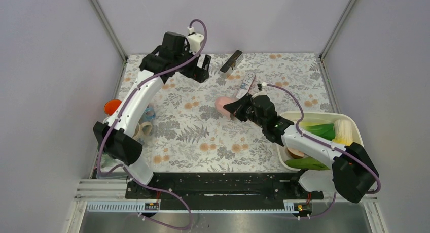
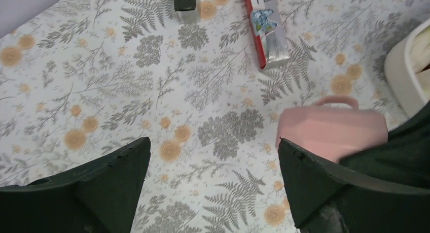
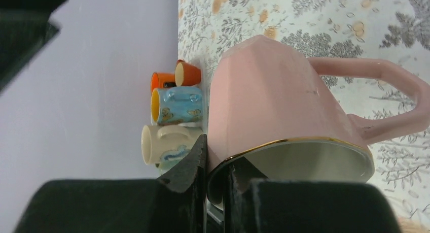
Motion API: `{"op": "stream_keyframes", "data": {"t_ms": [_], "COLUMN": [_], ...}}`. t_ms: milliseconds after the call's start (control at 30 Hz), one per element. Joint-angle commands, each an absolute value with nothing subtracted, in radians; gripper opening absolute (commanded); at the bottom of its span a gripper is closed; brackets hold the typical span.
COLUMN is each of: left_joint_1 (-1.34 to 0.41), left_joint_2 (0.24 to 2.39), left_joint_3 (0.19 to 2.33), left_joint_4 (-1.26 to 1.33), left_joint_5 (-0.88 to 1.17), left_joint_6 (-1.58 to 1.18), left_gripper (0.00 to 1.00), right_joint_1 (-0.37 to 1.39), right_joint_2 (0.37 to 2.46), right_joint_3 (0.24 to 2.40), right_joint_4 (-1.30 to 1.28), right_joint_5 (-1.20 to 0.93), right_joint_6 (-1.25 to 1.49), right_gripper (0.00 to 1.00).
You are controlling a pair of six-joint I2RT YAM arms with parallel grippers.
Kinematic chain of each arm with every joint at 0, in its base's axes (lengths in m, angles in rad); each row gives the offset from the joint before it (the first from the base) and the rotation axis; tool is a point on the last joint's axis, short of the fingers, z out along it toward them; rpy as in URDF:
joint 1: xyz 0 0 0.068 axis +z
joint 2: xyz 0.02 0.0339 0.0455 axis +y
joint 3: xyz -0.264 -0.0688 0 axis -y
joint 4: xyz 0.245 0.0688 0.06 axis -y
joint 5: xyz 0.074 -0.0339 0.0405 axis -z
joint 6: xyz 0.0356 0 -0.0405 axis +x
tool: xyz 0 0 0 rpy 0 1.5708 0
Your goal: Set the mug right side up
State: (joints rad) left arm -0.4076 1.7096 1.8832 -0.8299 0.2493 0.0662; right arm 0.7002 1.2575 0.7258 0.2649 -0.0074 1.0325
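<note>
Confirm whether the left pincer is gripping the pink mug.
No, the left pincer stands wide open, and the pink mug lies off to its side.

One fixed overhead view, two wrist views.
The top camera looks down from above and behind, far enough to take in the whole table [image 1: 203, 136]. The left wrist camera faces down at it from mid height, past its own fingers [image 2: 101, 192]. The right wrist camera sits very close to the mug [image 3: 269, 101], rolled sideways, facing the left wall. All three views share the mug.
</note>
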Motion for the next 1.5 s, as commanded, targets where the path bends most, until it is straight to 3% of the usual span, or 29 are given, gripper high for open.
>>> {"op": "stream_keyframes", "data": {"t_ms": [0, 233, 400, 600, 833, 1133, 1333, 1467], "left_joint_1": [-0.503, -0.738, -0.883, -0.894, -0.898, -0.93, -0.93, -0.93], "left_joint_2": [1.531, 1.292, 1.249, 1.262, 1.221, 1.312, 1.347, 1.37], "left_joint_3": [1.742, 1.431, 1.327, 1.281, 1.074, 1.037, 0.971, 0.951], "left_joint_4": [-0.782, -0.633, -0.512, -0.331, 0.032, 0.307, 0.481, 0.656], "left_joint_5": [0.058, -0.025, -0.155, -0.214, -0.232, -0.528, -0.656, -0.695], "left_joint_6": [0.166, 0.298, 0.408, 0.494, 0.579, 0.697, 0.832, 0.939], "left_gripper": [0.99, 0.99, 0.99, 0.99, 0.99, 0.98, 0.74, 0.36], "right_joint_1": [0.698, 0.699, 0.718, 0.761, 0.79, 0.847, 0.854, 0.856], "right_joint_2": [1.256, 1.289, 1.306, 1.283, 1.225, 1.308, 1.301, 1.315], "right_joint_3": [0.849, 0.928, 0.935, 0.903, 0.829, 0.816, 0.806, 0.794], "right_joint_4": [0.294, 0.276, 0.334, 0.403, 0.551, 0.728, 0.753, 0.77], "right_joint_5": [0.132, 0.168, 0.188, 0.241, 0.336, 0.389, 0.413, 0.404], "right_joint_6": [1.351, 1.612, 1.715, 1.782, 1.876, 1.948, 1.947, 1.965], "right_gripper": [0.0, 0.0, 0.0, 0.0, 0.0, 0.0, 0.0, 0.0]}}
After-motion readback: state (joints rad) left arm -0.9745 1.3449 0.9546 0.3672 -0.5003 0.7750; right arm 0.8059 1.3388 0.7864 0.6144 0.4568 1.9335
